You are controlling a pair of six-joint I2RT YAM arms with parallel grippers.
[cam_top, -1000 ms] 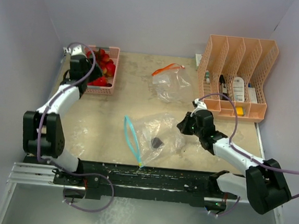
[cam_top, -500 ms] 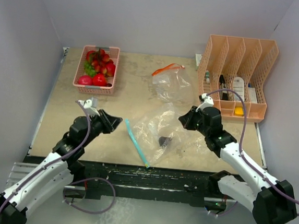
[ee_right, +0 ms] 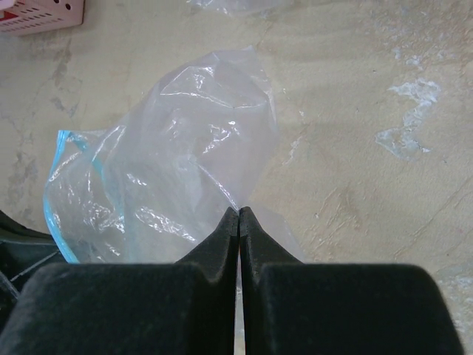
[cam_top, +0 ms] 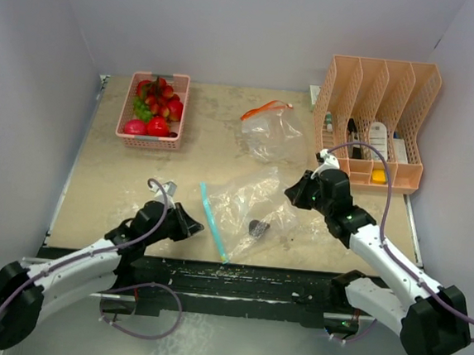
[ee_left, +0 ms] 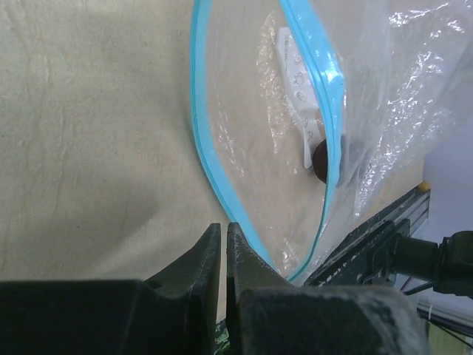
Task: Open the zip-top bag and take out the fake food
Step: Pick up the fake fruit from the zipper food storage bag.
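Note:
The clear zip-top bag point(cam_top: 252, 199) with a blue zip rim point(cam_top: 214, 221) lies crumpled at the table's middle, its mouth gaping toward the left. One dark piece of fake food point(cam_top: 257, 227) rests inside, seen through the plastic in the left wrist view point(ee_left: 325, 159). My left gripper point(cam_top: 193, 223) sits low just left of the rim point(ee_left: 203, 140); its jaws point(ee_left: 224, 225) are shut to a thin slit with nothing between them. My right gripper point(cam_top: 295, 193) is shut on the bag's far right corner point(ee_right: 239, 209), pinching the plastic point(ee_right: 199, 140).
A pink basket point(cam_top: 150, 142) of red and green toy fruit stands at the back left. A second clear bag with an orange zip point(cam_top: 266, 129) lies at the back centre. A peach divider rack point(cam_top: 374, 123) holds small items at the back right. A black rail point(cam_top: 236, 277) lines the near edge.
My left arm swung from the pink basket down to the bag's blue rim near the front, and its jaws closed. The right gripper kept its pinch while the bag shifted slightly right.

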